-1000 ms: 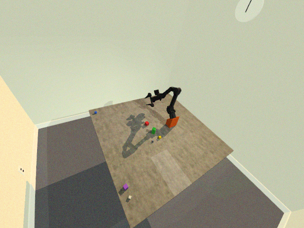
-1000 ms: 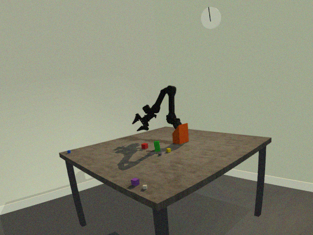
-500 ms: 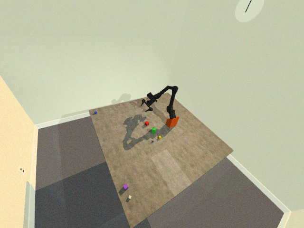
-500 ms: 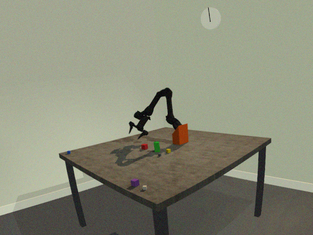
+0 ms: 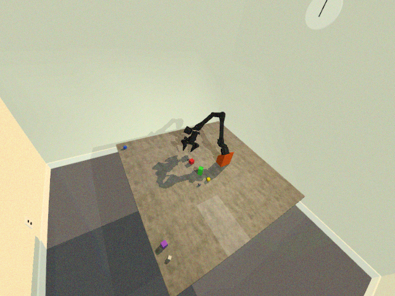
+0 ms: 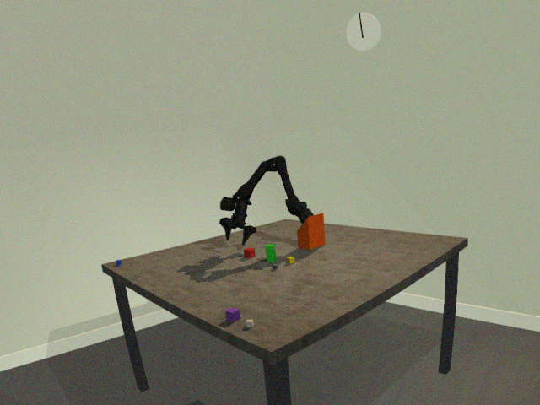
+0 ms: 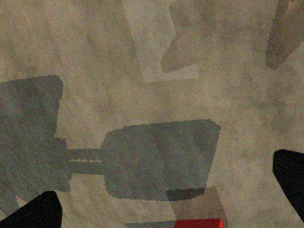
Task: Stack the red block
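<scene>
The red block (image 5: 191,161) (image 6: 249,252) (image 7: 197,223) lies on the table; in the wrist view only part of it shows at the bottom edge, between the fingertips. The green tower (image 5: 200,171) (image 6: 271,253) stands upright close to the red block, on the side toward the yellow block. My gripper (image 5: 188,150) (image 6: 235,242) is open and empty. It hangs above the table, higher than the red block and pointing down. In the wrist view its two dark fingers show wide apart at the lower left and right. The green tower is out of the wrist view.
A yellow block (image 5: 208,179) (image 6: 290,260) and a tiny dark block (image 5: 199,184) (image 6: 275,267) lie near the tower. The orange base block (image 5: 224,159) (image 6: 311,232) stands behind. A purple block (image 5: 163,243) (image 6: 233,315), a white block (image 5: 169,257) (image 6: 249,323) and a blue block (image 5: 124,147) (image 6: 118,262) lie near table edges.
</scene>
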{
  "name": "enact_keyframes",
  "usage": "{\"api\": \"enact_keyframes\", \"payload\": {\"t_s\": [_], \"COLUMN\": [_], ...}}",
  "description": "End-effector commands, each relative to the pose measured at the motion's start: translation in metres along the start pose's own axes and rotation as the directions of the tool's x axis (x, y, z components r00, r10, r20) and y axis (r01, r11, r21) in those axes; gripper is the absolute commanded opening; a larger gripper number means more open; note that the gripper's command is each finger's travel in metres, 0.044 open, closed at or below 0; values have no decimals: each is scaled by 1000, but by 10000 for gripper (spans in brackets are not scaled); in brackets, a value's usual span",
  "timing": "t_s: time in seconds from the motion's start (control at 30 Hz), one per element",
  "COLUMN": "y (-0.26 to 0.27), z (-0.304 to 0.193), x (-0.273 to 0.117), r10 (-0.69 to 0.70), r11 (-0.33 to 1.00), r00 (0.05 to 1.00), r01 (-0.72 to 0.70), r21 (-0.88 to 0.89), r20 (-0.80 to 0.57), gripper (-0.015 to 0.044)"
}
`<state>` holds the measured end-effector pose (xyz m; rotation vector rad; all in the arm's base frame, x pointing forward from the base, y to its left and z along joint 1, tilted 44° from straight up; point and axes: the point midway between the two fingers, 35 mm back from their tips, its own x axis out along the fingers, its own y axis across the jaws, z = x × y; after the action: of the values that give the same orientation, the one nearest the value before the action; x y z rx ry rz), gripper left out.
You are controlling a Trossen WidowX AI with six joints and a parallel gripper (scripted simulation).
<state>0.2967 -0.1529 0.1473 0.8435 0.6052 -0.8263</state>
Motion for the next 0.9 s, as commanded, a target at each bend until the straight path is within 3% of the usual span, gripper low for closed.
{"api": "enact_keyframes", "payload": {"t_s": [0.0, 0.23, 0.47, 0.77, 0.87], "y": [6, 13, 20, 32, 33], "z": [-26, -63, -94, -126, -128], "x": [7, 8, 1, -16, -18], "r10": [-101, -254, -378, -442, -442], "r11": [965, 760, 388, -215, -260], "r00": [994, 965, 926, 880, 877], "r01": [86, 161, 162, 87, 79], "r21": [-249, -629, -907, -973, -962], "r20": [-47, -60, 4, 176, 191], "gripper": [440, 440, 440, 440, 440]}}
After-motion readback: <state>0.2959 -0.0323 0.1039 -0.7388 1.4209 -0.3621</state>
